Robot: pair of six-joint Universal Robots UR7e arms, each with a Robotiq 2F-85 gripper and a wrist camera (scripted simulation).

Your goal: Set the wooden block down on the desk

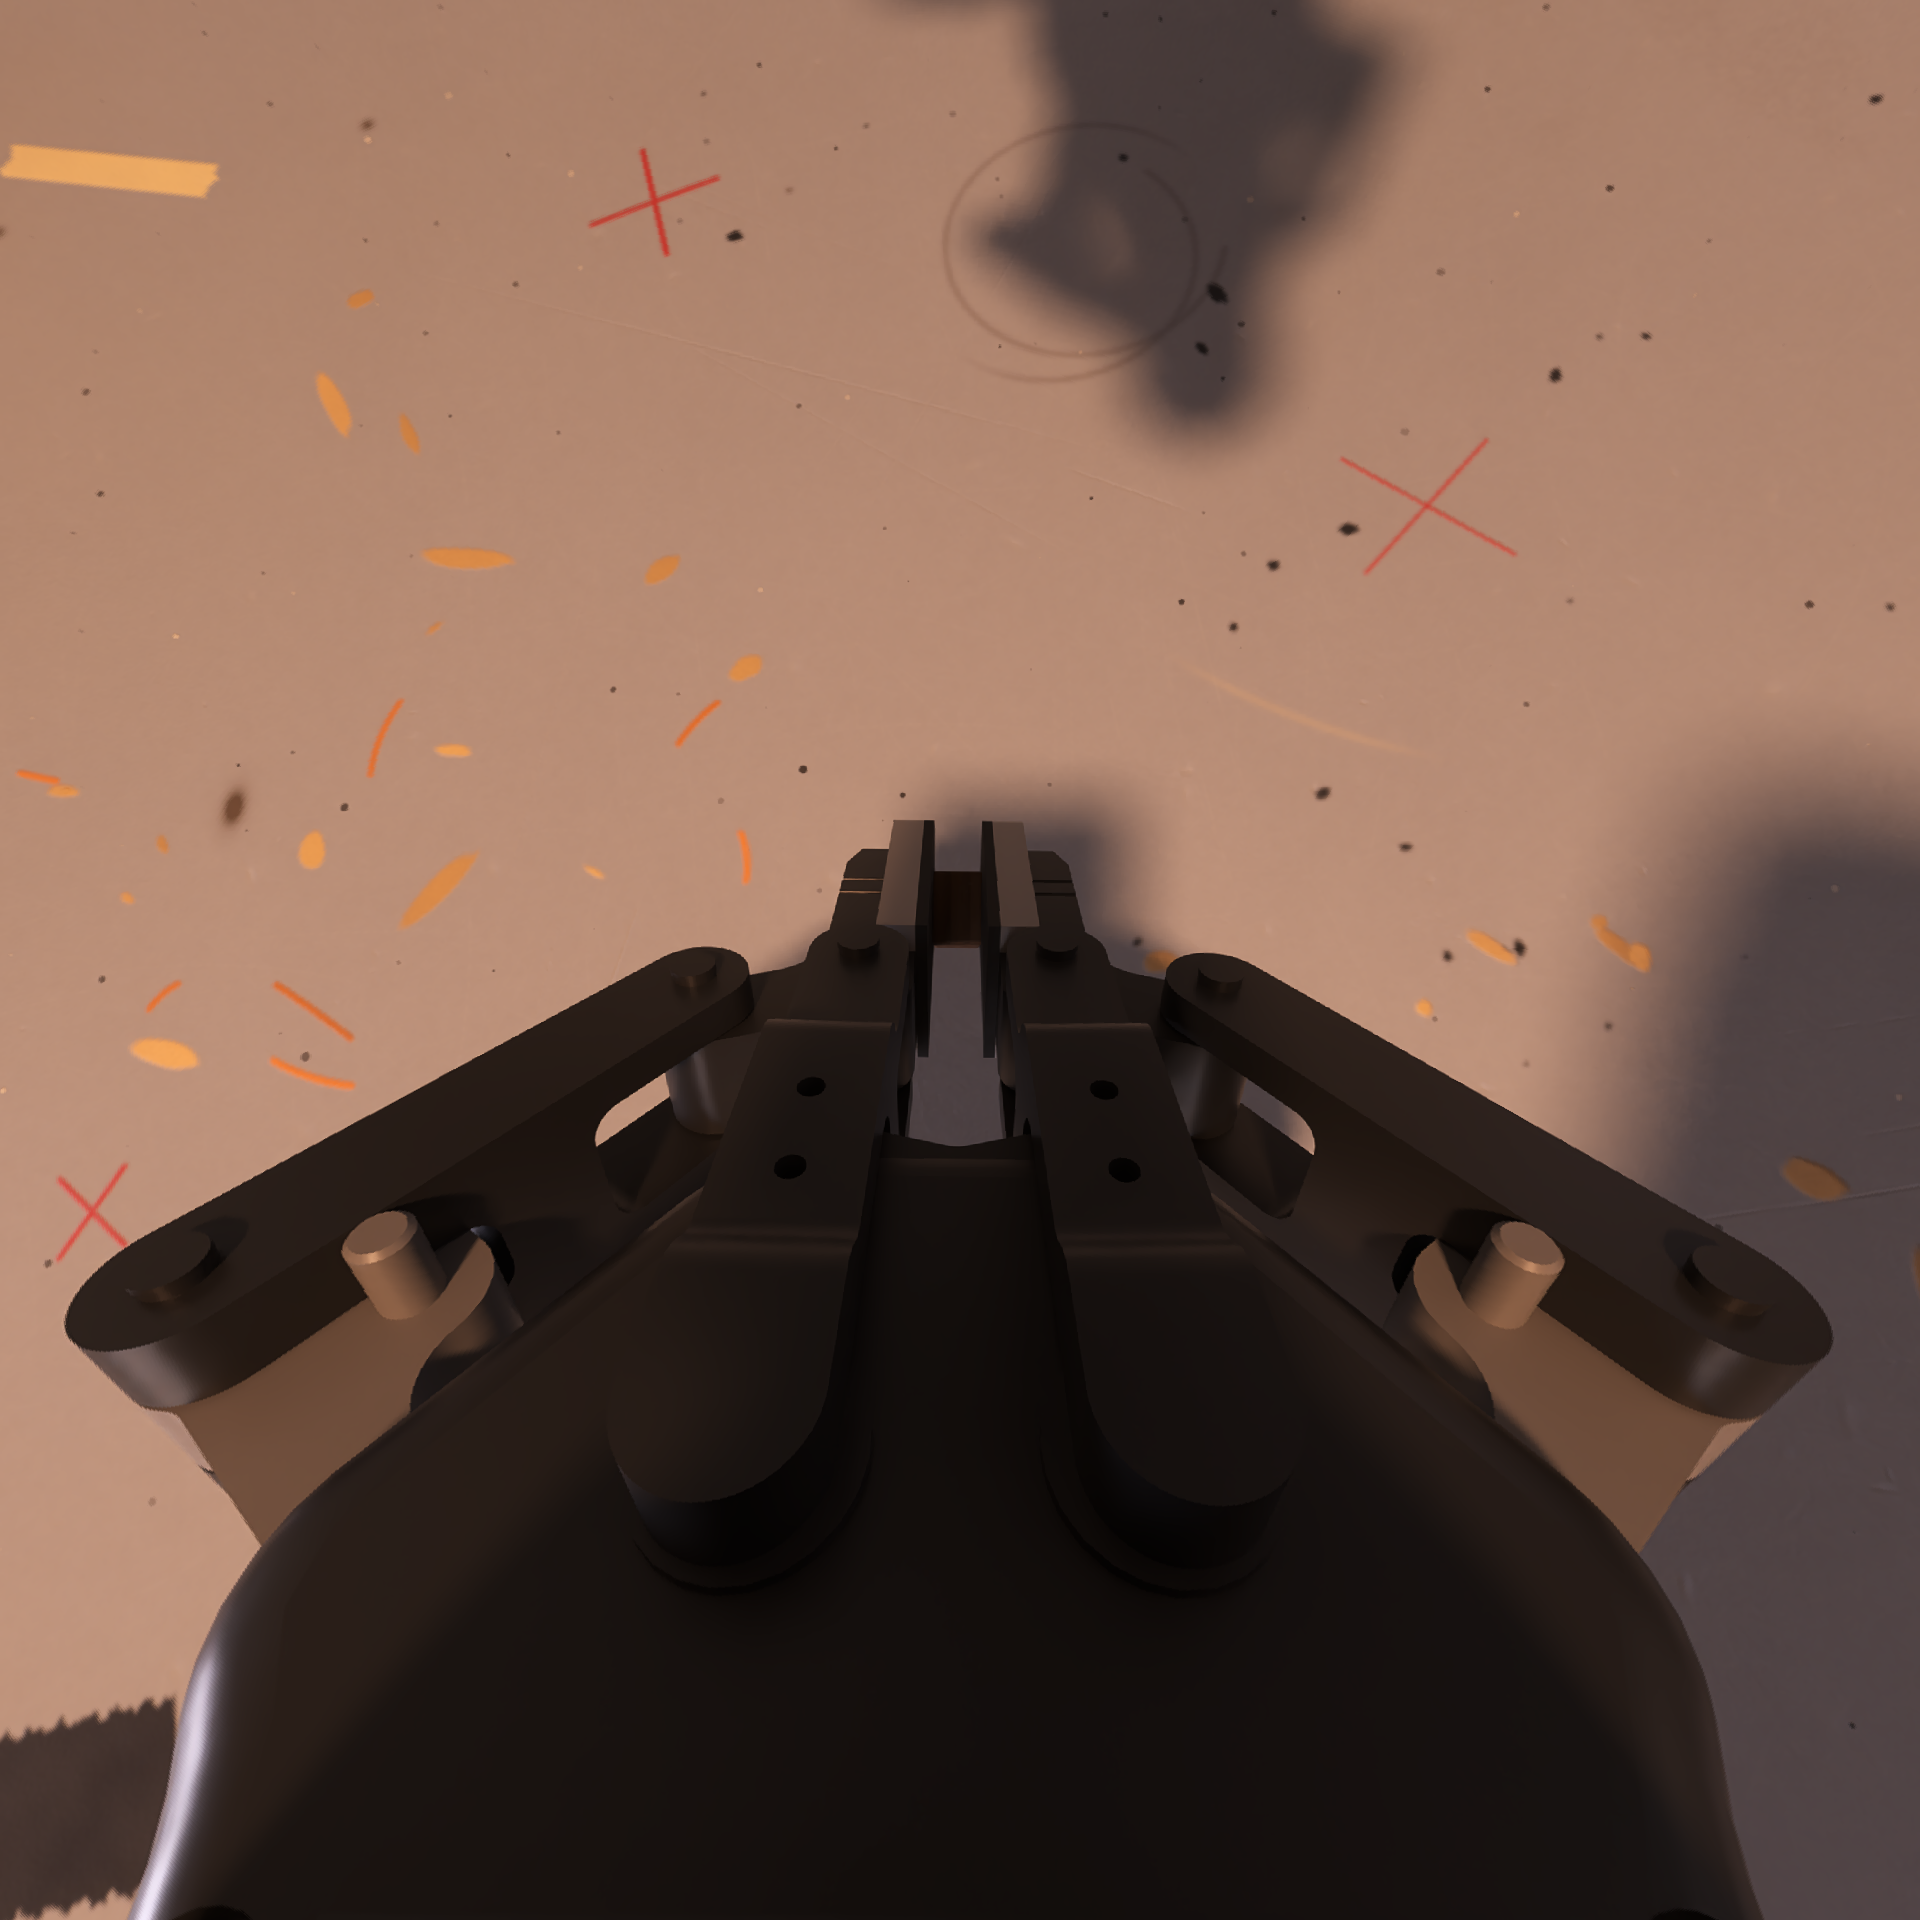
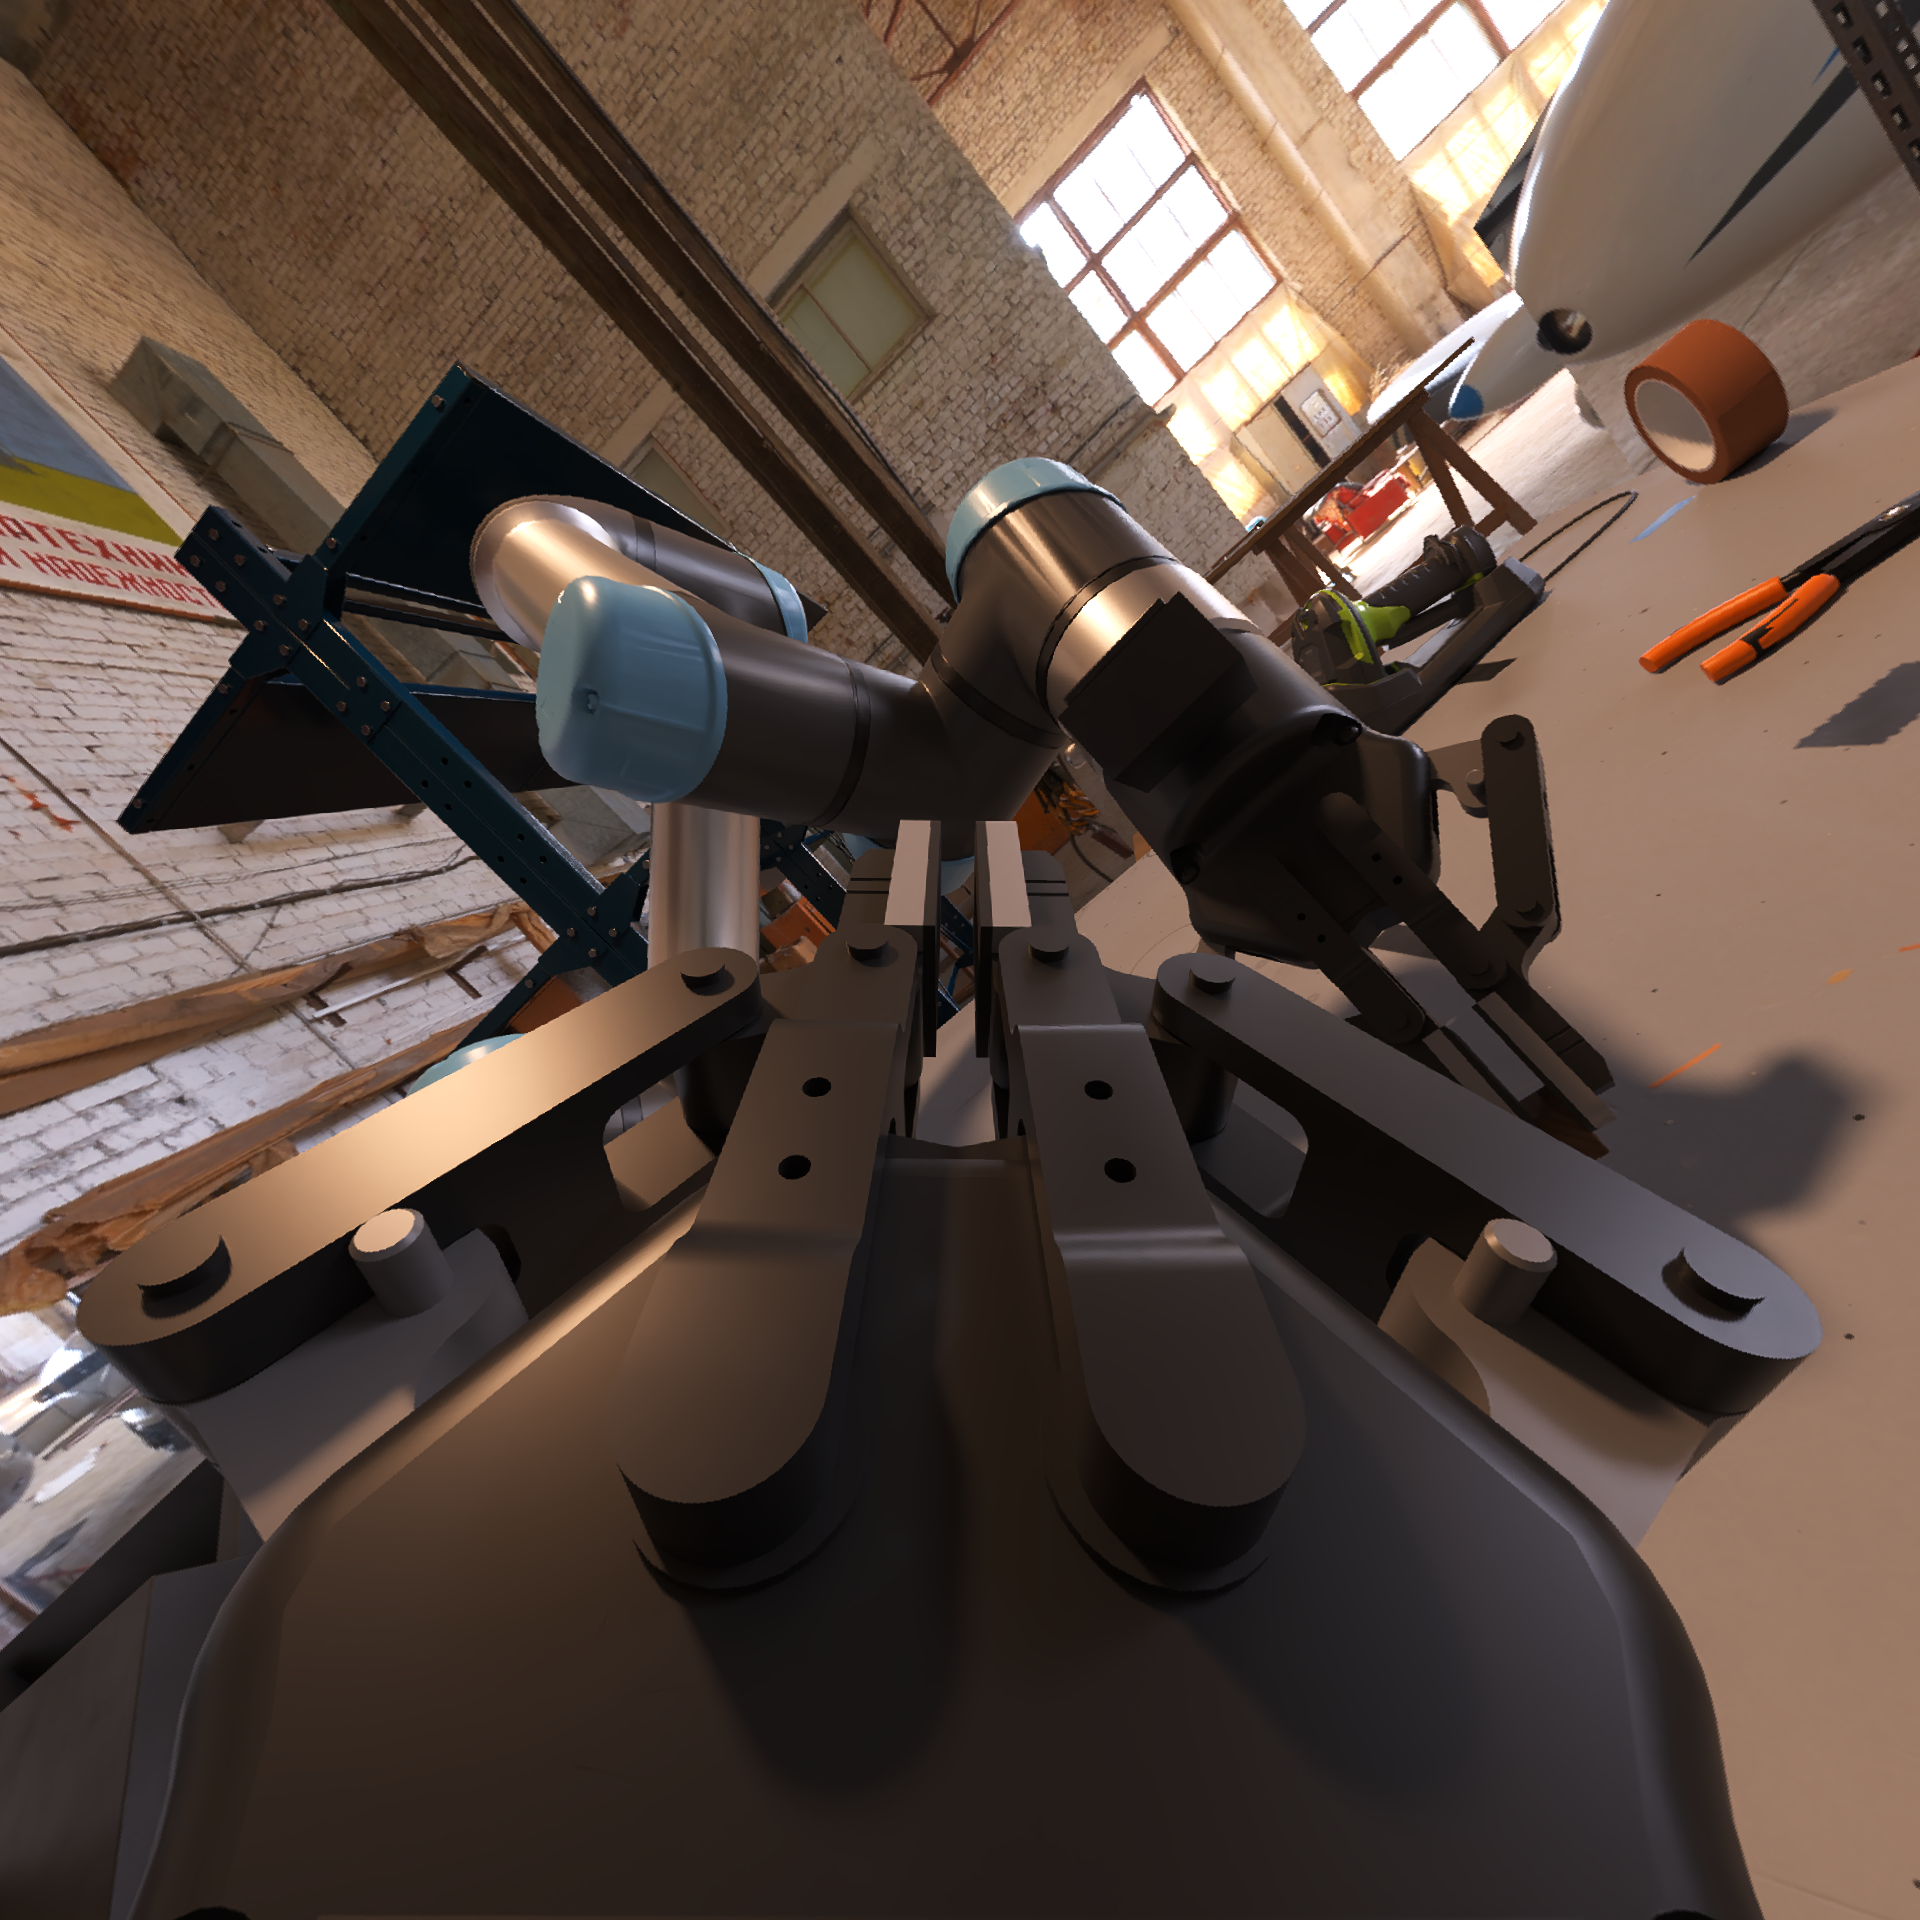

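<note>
In the left wrist view my left gripper (image 1: 958, 831) is shut on a small brown wooden block (image 1: 958, 909), of which only a sliver shows between the pads. It points down at the tan desk (image 1: 1039, 623), with its shadow just past the fingertips. In the right wrist view the left arm (image 2: 1091, 644) reaches down to the desk (image 2: 1714, 935), with the left gripper (image 2: 1558, 1101) close above it and the block (image 2: 1574, 1132) at its tips. My right gripper (image 2: 958, 831) has its fingers drawn nearly together with nothing between them, and it is held off the desk.
Red crosses (image 1: 1429, 506) and orange flecks mark the desk. Farther off on the desk lie a roll of brown tape (image 2: 1704, 400), orange-handled pliers (image 2: 1745, 623) and a green and grey tool in a holder (image 2: 1392, 623). A dark blue metal rack (image 2: 343, 644) stands behind the arm.
</note>
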